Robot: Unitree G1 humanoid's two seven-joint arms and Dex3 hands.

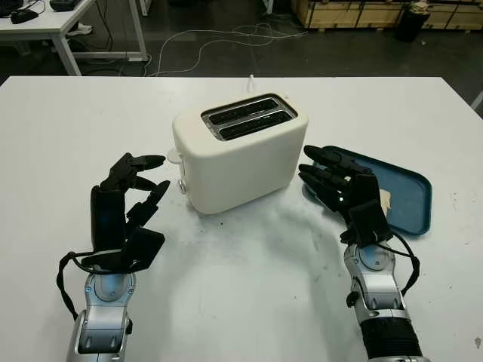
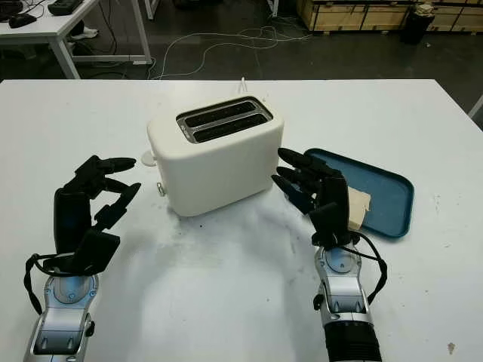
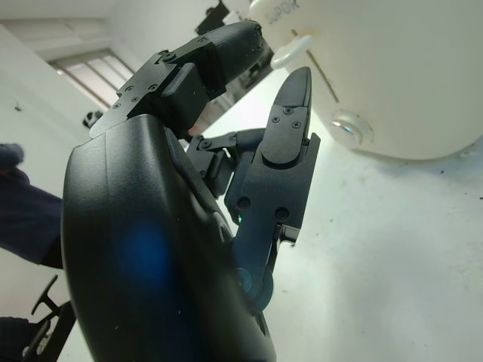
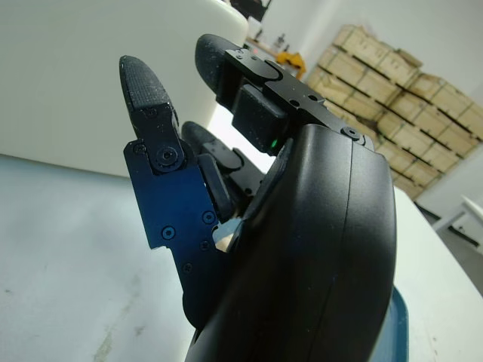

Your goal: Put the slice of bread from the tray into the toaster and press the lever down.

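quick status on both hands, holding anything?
Left hand: open, holds nothing, beside the toaster near its lever.
Right hand: open, holds nothing, over the near edge of the tray, bread under it.

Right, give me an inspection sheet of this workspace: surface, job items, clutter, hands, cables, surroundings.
Surface: white table, faint scuffs in front of the toaster.
Job's things: cream two-slot toaster at centre, both slots empty, lever on its left end up; blue tray to its right; slice of bread on the tray, partly behind the right hand.
Clutter: nothing seen.
Hands: left hand open, left of the toaster near the lever; right hand open, over the tray's near-left edge, holding nothing.
Cables: toaster's white cord runs off the far edge; loose cables on the floor.
Surroundings: another white desk far left; wooden crates far right.
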